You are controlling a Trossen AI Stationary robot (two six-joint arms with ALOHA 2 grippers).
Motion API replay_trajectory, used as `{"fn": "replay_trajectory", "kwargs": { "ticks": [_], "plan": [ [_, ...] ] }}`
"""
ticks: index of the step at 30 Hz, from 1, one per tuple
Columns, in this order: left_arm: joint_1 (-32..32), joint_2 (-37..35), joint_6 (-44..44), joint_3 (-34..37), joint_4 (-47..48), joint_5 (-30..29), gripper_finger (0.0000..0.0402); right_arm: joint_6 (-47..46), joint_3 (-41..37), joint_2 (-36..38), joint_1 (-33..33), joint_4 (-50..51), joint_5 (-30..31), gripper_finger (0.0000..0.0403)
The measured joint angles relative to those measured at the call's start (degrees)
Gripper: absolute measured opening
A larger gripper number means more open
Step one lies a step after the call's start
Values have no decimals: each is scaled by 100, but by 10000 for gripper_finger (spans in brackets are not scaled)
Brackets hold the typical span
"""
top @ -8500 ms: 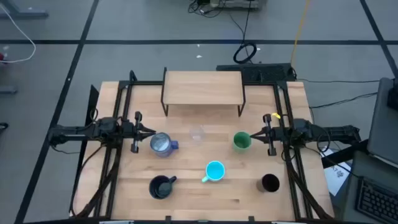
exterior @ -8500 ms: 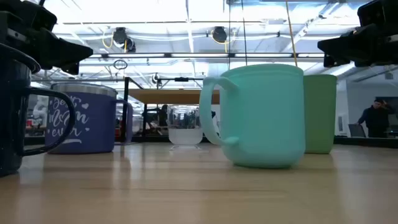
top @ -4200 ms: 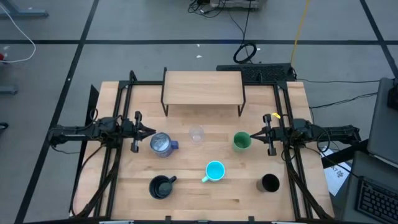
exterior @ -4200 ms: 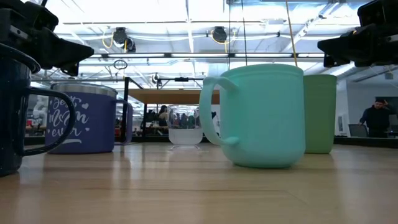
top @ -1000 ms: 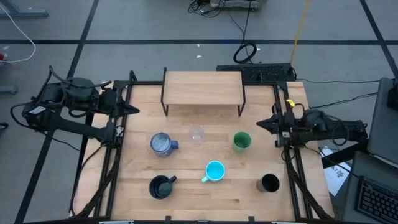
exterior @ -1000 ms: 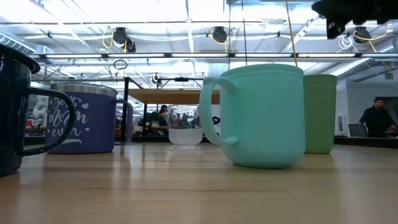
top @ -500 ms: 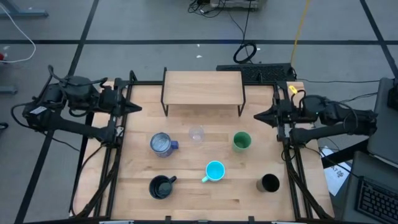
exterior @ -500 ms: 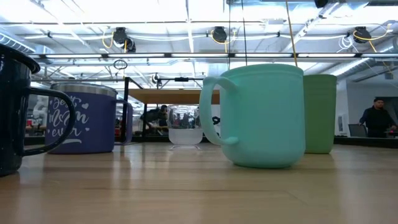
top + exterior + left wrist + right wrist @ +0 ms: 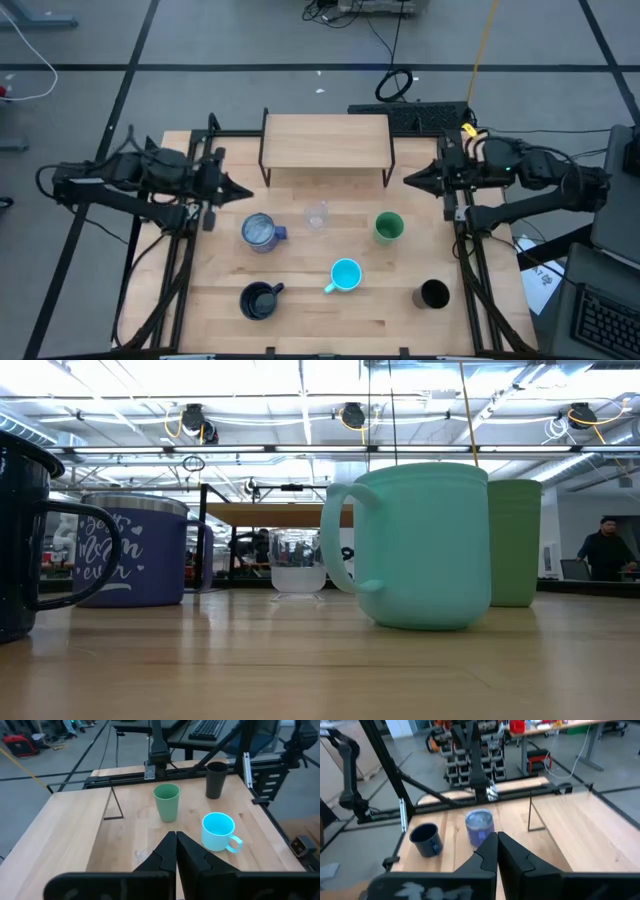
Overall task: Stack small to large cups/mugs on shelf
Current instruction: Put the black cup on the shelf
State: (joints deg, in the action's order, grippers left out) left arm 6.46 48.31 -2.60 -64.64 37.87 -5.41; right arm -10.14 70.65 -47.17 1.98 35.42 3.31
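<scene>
We see both grippers w/ fingers together: left gripper (image 9: 243,190), right gripper (image 9: 409,181). Shelf (image 9: 326,139) bare; cups on table.

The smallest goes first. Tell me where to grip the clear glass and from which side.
Grip the small clear glass across its rim from straight above: it stands upright and apart from its neighbours, without a handle. The left gripper looks nearer, jaws shut.

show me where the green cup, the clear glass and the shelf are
green cup (image 9: 388,228), high view, on its open mouth.
small clear glass (image 9: 317,216), high view, on its rim.
shelf (image 9: 326,140), high view, on its bare wooden top.
</scene>
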Motion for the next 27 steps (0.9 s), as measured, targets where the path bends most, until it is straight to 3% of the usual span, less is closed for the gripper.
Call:
{"fn": "replay_trajectory", "kwargs": {
  "ticks": [14,22,27],
  "plan": [
    [1363,7,-10,1613,-2173,-1137,15,-540,0,-878,366,493,-23,0],
    [1598,9,-10,2290,-2947,-1323,3,-1338,81,-1246,905,782,-10,0],
    [1604,5,-62,2314,-3164,-1330,14,-1627,423,-1558,1216,1412,269,0]
  ]
}}
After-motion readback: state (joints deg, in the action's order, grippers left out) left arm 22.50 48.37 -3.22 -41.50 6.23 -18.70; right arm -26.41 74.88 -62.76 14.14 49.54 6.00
